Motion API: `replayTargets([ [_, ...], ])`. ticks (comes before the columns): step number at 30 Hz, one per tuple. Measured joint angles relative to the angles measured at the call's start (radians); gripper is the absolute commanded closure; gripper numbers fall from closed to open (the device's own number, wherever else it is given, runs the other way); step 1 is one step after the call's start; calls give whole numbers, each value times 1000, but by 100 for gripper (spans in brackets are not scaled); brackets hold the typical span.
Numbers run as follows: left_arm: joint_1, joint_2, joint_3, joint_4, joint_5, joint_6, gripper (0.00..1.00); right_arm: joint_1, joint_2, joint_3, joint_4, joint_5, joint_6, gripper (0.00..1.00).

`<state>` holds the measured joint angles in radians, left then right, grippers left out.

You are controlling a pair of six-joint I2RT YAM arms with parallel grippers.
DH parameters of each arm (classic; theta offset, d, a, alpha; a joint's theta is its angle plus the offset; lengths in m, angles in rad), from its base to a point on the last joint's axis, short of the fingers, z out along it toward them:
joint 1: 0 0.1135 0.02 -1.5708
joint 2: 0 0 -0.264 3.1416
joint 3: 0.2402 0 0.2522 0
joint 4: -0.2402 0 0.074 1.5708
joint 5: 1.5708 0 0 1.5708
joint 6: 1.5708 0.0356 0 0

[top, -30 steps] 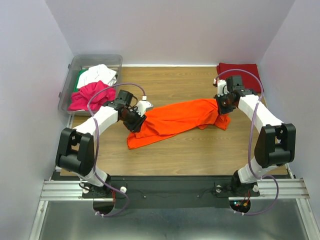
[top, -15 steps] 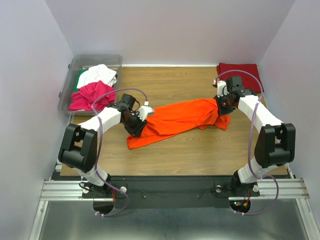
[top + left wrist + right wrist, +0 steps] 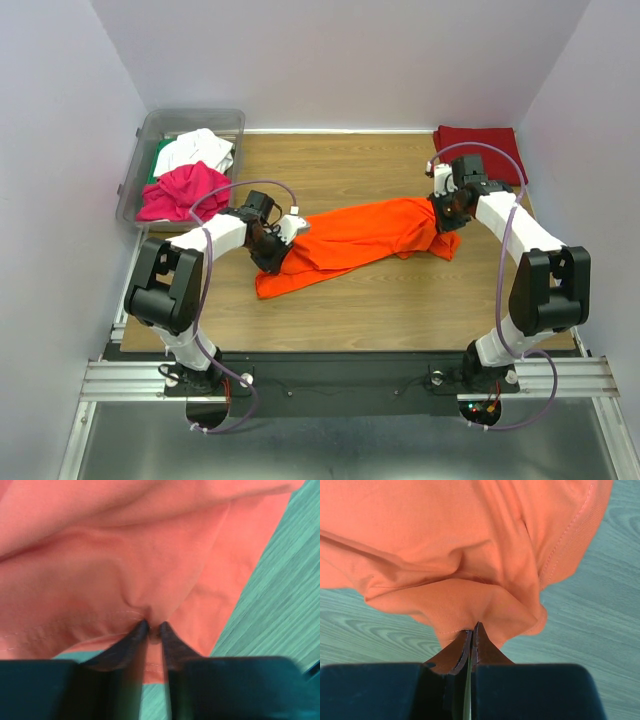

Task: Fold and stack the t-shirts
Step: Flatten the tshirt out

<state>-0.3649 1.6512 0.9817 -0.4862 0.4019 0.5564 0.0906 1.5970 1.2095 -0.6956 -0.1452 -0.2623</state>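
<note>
A bright orange t-shirt [image 3: 360,235] lies stretched and bunched across the middle of the wooden table. My left gripper [image 3: 272,248] is at its left end. In the left wrist view my left gripper [image 3: 152,626] pinches a puckered fold of the orange t-shirt [image 3: 150,555] between nearly closed jaws. My right gripper [image 3: 440,212] is at the shirt's right end. In the right wrist view my right gripper [image 3: 472,627] is shut on a hem of the orange t-shirt [image 3: 445,555]. A dark red t-shirt [image 3: 478,150] lies folded at the back right corner.
A clear plastic bin [image 3: 135,165] stands at the back left, holding a magenta t-shirt [image 3: 180,190], a white one [image 3: 195,150] and a green one [image 3: 160,155]. The magenta cloth lies inside the bin's near rim. Side walls close in the table on the left and right.
My left gripper's jaws have narrowed onto the orange cloth at the shirt's left end, and the left arm's elbow has swung slightly right. The right arm has not moved.
</note>
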Motion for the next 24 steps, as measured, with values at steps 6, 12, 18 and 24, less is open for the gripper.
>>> replayTargets([
  [6,0,-1,5,-8,-3,-1,95,0,0,0,0,6,0,99],
  [12,0,-42,71,-75,-3,-1,95,0,-17,0,0,8,0,99],
  [18,0,-112,146,-127,-3,0,100,0,-74,0,-2,25,-2,99],
  [24,23,-144,228,-190,2,-5,100,-14,-151,10,-10,69,-25,99],
])
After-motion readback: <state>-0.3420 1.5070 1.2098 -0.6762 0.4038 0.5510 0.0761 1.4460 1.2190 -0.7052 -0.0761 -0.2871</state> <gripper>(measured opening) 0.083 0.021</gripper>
